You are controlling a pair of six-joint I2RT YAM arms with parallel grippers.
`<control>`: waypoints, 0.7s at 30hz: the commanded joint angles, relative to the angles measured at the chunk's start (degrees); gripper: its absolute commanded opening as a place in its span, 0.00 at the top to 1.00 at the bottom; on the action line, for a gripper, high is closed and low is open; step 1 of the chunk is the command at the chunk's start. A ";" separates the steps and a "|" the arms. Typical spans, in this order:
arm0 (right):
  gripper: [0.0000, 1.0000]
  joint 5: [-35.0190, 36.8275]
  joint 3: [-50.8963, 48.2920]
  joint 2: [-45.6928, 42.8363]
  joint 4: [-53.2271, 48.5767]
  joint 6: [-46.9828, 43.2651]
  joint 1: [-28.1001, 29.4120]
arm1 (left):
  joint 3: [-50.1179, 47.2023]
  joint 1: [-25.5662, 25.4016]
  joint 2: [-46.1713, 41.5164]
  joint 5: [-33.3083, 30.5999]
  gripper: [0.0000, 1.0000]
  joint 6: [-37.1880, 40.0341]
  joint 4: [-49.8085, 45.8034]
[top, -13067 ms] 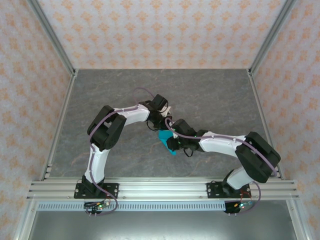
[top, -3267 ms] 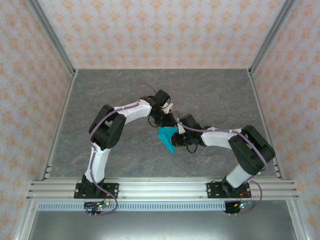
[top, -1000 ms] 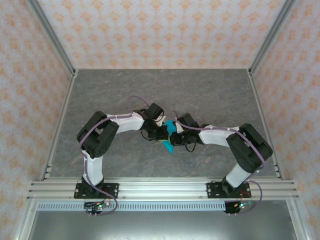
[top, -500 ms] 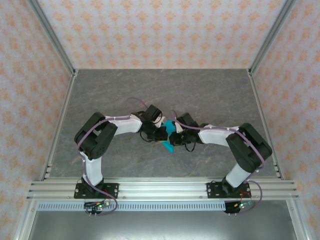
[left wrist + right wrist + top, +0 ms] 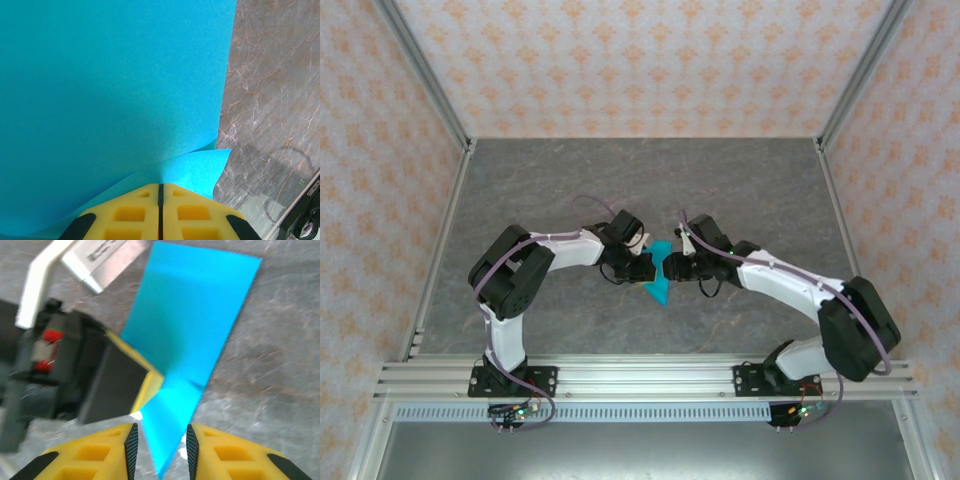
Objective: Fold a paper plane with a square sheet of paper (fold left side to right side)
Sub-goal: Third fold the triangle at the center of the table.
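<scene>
On the grey marbled table (image 5: 540, 190), the left gripper (image 5: 160, 186) is clamped on the part-folded cyan paper (image 5: 658, 285) mid-table, whose right side lies below the right gripper's (image 5: 161, 432) parted, empty fingers; seemingly mid-fold, the right must next close before creasing rightward.

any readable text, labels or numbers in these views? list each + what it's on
None can be read.
Dark print on the white plate at the top of the right wrist view: blurred, unreadable.
White print on the black part at the lower right corner of the left wrist view: too small to read.
The paper: blank.
</scene>
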 commanded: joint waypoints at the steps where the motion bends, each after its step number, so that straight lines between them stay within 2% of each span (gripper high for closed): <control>1: 0.67 -10.88 -4.35 -1.16 4.40 7.35 0.79 | -1.73 -0.44 0.57 -4.18 0.92 -0.37 -5.40; 7: 0.69 -18.44 -8.36 3.01 17.27 17.91 3.07 | -1.33 -0.44 0.57 -3.98 0.92 -0.65 -4.98; 13: 0.72 -14.67 -7.75 7.41 16.93 18.83 3.42 | -1.33 -0.44 0.57 -4.11 0.92 -0.54 -5.16; 21: 0.74 -14.01 -7.13 12.01 16.60 19.05 3.42 | -1.33 -0.43 0.57 -4.06 0.92 -0.46 -5.25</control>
